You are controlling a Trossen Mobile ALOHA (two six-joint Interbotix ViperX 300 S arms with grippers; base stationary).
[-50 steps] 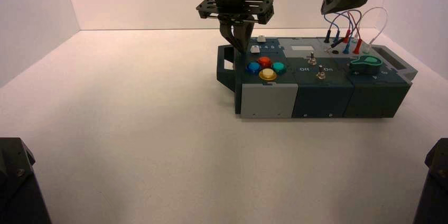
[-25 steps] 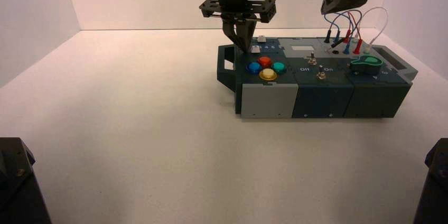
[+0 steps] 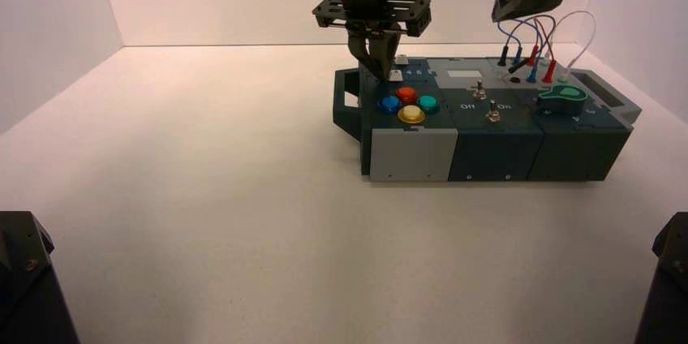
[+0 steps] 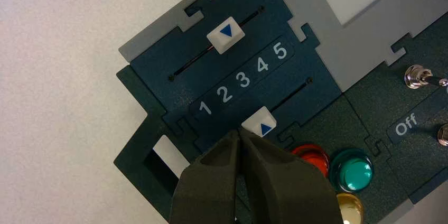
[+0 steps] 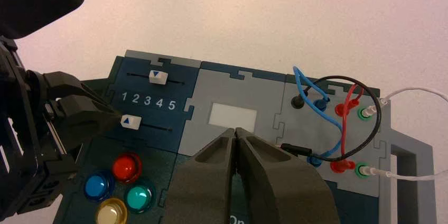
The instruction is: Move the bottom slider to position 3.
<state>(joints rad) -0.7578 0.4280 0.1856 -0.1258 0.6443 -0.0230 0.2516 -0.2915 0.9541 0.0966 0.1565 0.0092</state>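
The bottom slider is a small white knob with a blue triangle, on the track beside the coloured buttons. It stands short of the digit 3, on the side of digits 1 and 2. My left gripper is shut, its tips against the knob's side nearest digit 1. In the high view the left gripper reaches down just left of the slider. My right gripper is shut and empty, held high over the box's wire end.
The twin top slider sits past the digit row. Red, teal and yellow buttons lie close to my left fingers. Toggle switches, a green knob and plugged wires fill the box's right part.
My left gripper has moved right along the box, its shut tips coming up against the bottom slider's knob. The right arm has not moved.
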